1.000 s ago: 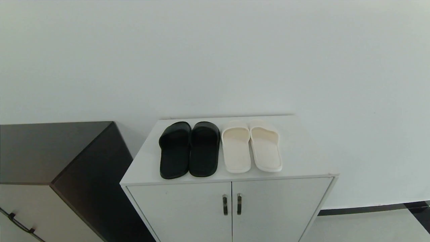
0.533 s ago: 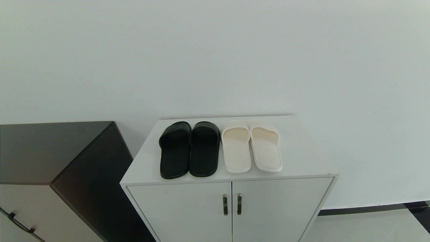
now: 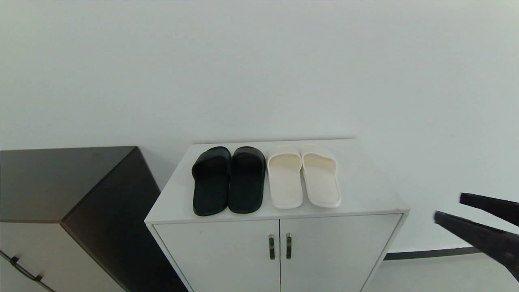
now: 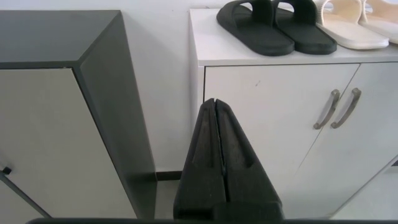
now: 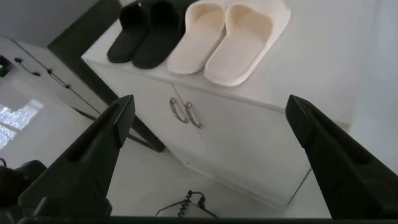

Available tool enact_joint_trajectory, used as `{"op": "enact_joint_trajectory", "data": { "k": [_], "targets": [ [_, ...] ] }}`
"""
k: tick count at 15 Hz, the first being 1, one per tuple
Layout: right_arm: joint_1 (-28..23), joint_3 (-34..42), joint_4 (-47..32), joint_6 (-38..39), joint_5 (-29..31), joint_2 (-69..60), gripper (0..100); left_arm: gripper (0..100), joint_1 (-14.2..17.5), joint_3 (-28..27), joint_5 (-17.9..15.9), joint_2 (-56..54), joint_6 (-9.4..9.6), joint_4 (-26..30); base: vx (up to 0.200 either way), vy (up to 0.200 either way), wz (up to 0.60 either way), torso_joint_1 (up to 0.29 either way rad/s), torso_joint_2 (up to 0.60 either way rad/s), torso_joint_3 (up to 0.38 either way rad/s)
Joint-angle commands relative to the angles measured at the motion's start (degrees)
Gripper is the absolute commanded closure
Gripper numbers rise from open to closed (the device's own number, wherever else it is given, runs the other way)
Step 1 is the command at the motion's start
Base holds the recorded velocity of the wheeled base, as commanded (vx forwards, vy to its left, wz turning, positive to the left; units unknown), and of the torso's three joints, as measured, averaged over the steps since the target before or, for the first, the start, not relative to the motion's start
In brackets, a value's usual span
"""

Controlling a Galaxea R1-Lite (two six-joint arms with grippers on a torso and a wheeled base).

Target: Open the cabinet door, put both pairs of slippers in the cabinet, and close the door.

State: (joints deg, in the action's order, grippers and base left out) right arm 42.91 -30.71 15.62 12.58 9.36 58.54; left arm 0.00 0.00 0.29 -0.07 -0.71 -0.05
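Observation:
A white two-door cabinet [image 3: 219,255] stands against the wall, both doors shut, with two metal handles [image 3: 279,246] at the middle seam. On its top lie a black pair of slippers [image 3: 228,180] on the left and a cream pair of slippers [image 3: 304,175] on the right, side by side. My right gripper [image 3: 448,207] is open at the right edge of the head view, beside the cabinet's right side and apart from it. The right wrist view looks down on the cream slippers [image 5: 227,36] and the handles [image 5: 185,112]. My left gripper [image 4: 215,106] is shut, low in front of the left door [image 4: 267,124].
A dark cabinet [image 3: 69,182] with a pale front stands close to the left of the white one, with a narrow gap between them. A plain wall rises behind. Open floor [image 3: 438,275] lies to the right of the white cabinet.
My right gripper has come into the head view from the right edge. The slippers and cabinet doors have not moved.

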Motion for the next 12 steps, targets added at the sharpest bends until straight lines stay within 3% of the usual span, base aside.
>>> {"op": "enact_joint_trajectory", "data": {
  "k": [1, 6, 12],
  "targets": [
    [8.1, -11.0, 6.1, 4.6, 11.6, 23.1, 0, 100, 0.0, 0.0, 0.0, 0.1, -0.08, 0.0, 0.000, 0.000, 0.00, 0.000, 0.00, 0.000],
    [7.9, -27.2, 9.8, 6.8, 19.7, 43.9, 0, 100, 0.0, 0.0, 0.1, 0.1, -0.08, 0.0, 0.000, 0.000, 0.00, 0.000, 0.00, 0.000],
    [4.6, -40.7, 9.7, 4.2, 22.9, 58.4, 0, 100, 0.0, 0.0, 0.1, 0.1, -0.26, 0.0, 0.000, 0.000, 0.00, 0.000, 0.00, 0.000]
  ]
}}
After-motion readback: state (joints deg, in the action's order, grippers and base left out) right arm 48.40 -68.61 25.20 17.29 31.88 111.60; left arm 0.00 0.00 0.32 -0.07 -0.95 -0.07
